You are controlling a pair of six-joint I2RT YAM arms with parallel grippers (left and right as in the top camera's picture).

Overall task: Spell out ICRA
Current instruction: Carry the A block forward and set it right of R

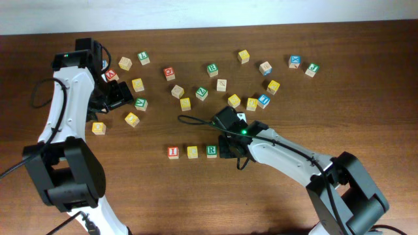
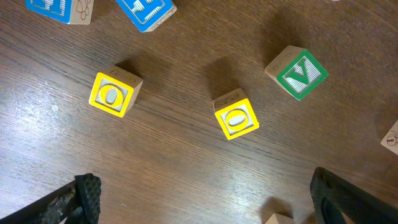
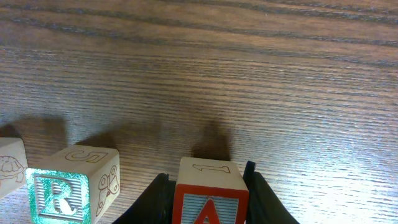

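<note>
The right gripper [image 3: 207, 186] is letting go of a wooden A block [image 3: 210, 206], red-framed with a red letter, between its two fingers. It is sitting just right of the green R block [image 3: 59, 194], a small gap apart. Seen from overhead, that R is ending a row with the red I block [image 1: 173, 152] and a yellow block [image 1: 192, 152] on the brown table [image 1: 366, 111]. The left gripper [image 2: 208, 199] is hanging spread wide, holding nothing, above one yellow O block [image 2: 112, 94] and a second O block [image 2: 236, 118].
</note>
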